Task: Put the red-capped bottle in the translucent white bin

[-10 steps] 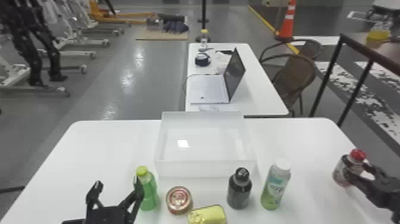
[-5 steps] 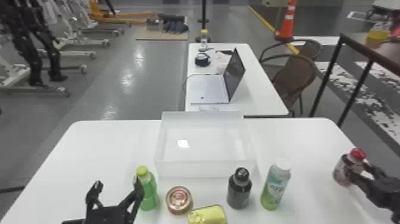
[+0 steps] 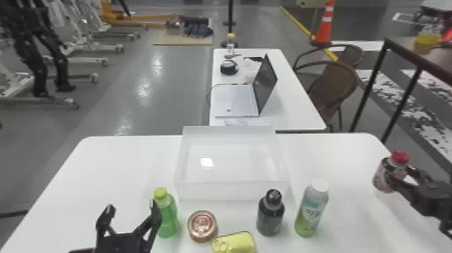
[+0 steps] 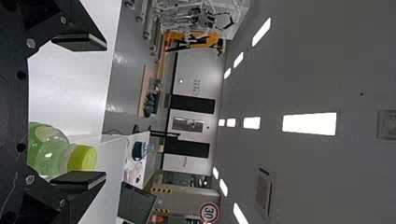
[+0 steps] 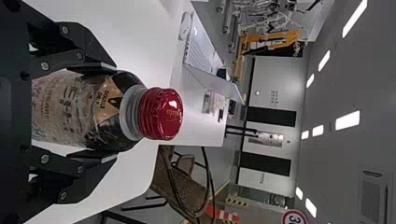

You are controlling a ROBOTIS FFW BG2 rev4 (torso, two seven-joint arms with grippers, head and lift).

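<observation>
At the right of the head view my right gripper is shut on the red-capped bottle, which stands nearly upright, well to the right of the translucent white bin. The right wrist view has this bottle between both pads of the right gripper, its red cap beyond the fingertips. My left gripper stays parked at the front left, its fingers spread with nothing held. The left wrist view too has the left gripper open, beside a green bottle.
In front of the bin are a green bottle with a yellow-green cap, a red-topped can, a yellow can, a dark bottle and a white-capped bottle. Behind stands another table with a laptop.
The right gripper has risen with the red-capped bottle, which now appears higher and slightly further left in the head view. The left gripper and the other items have kept their places.
</observation>
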